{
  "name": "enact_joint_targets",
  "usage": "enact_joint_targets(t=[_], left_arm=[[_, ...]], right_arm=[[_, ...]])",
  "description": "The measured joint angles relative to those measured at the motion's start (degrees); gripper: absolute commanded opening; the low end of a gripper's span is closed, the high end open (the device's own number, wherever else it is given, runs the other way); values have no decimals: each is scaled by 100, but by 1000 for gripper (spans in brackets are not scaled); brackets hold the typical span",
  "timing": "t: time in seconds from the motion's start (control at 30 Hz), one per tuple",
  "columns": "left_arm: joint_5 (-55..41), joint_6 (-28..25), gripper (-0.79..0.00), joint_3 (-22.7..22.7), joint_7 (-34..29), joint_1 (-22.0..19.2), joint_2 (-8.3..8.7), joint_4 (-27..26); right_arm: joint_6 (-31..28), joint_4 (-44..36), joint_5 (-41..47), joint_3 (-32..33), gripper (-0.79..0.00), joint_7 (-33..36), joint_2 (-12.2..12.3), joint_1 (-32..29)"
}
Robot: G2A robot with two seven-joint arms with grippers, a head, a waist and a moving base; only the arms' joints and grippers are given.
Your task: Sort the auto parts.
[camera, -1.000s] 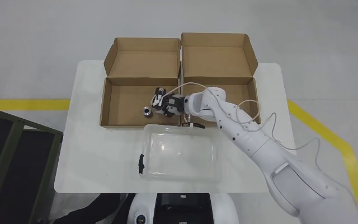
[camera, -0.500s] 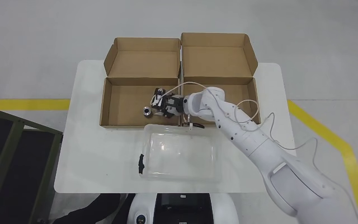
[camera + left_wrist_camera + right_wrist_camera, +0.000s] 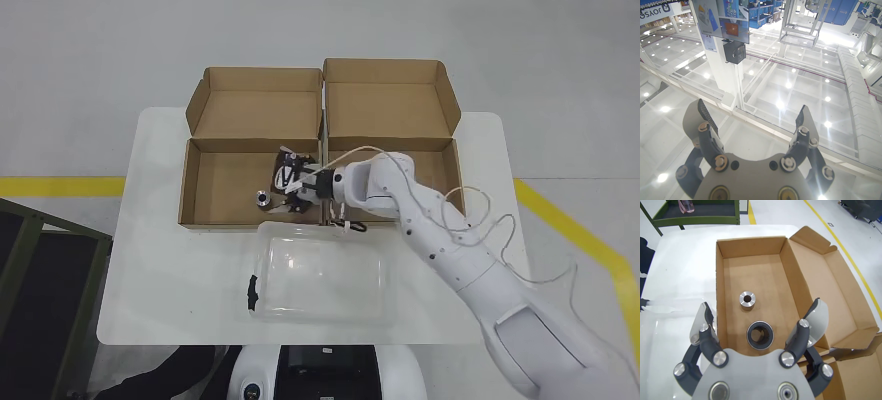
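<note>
A silver metal bushing (image 3: 747, 300) (image 3: 262, 198) stands on the floor of the left cardboard box (image 3: 757, 272) (image 3: 220, 185). Beside it, closer to the box's right wall, a black ring (image 3: 760, 335) lies flat. My right gripper (image 3: 761, 306) (image 3: 290, 180) hangs open above the two parts, and nothing sits between its fingers. One finger is over the box's front wall, the other near its back wall. My left gripper (image 3: 752, 106) is open and empty, pointing up at the ceiling.
A second cardboard box (image 3: 440, 175) stands right of the first, both with lids (image 3: 255, 110) folded back. A clear plastic bin (image 3: 320, 270) sits in front of the boxes near the table's front edge (image 3: 300, 345).
My right gripper has shifted slightly toward the back of the left box and the arm's elbow has swung right. The bushing has stayed where it was.
</note>
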Motion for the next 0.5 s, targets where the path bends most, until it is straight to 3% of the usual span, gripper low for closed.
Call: enact_joint_targets(t=[0.5], left_arm=[[0,0,0,0,0,0,0,0]], right_arm=[[-437,-2062,36,1508,0,382,563,-1415]])
